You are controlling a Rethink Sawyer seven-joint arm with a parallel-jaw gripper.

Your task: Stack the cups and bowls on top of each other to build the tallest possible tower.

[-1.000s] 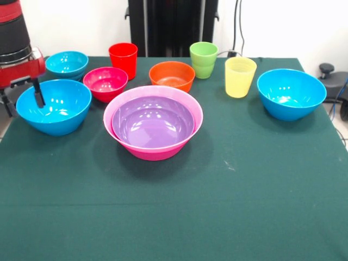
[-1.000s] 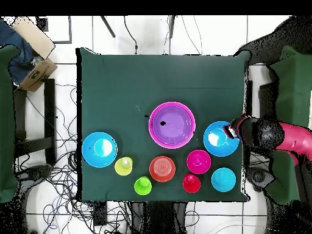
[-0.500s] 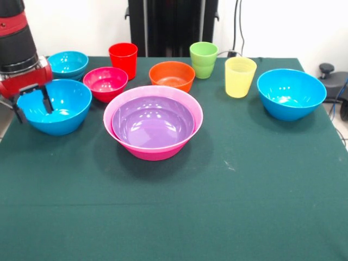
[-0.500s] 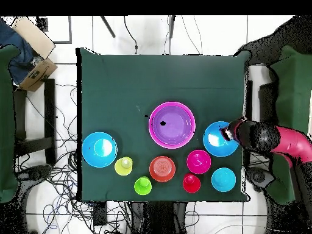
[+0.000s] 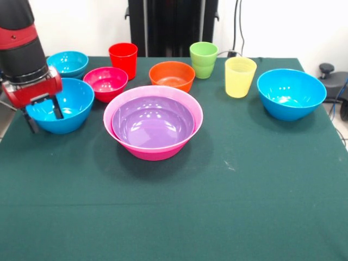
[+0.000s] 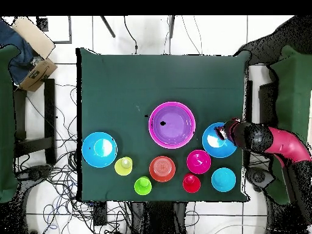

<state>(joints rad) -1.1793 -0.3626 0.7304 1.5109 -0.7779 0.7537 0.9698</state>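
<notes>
The fingers (image 5: 57, 107) hang spread apart, straddling the rim of a blue bowl (image 5: 68, 106): one finger dips inside it, the other drops outside its wall, so the gripper (image 5: 43, 114) looks set to pinch the rim, though no squeeze shows yet. I judge this straddle is chosen because a wide bowl offers no other hold. The bowl sits on the table (image 5: 217, 196) by the left edge in the front view, and the red and black arm (image 5: 24, 49) comes down over that edge from above.

Just behind it, at the far left corner, stands the cyan bowl (image 5: 67, 63). Along the far edge run the magenta bowl (image 5: 105, 82), red cup (image 5: 123, 58), orange bowl (image 5: 172, 75), green cup (image 5: 204, 58) and yellow cup (image 5: 240, 76), each apart from its neighbours. The second blue bowl (image 5: 291, 93) sits by the right edge.

The tower (image 5: 153, 122) stands mid-table, nearer the far edge: the purple bowl (image 5: 152, 120) nests in the pink bowl (image 5: 163, 152), widest lowest for a steady base. A blue bowl is the likely next layer.
</notes>
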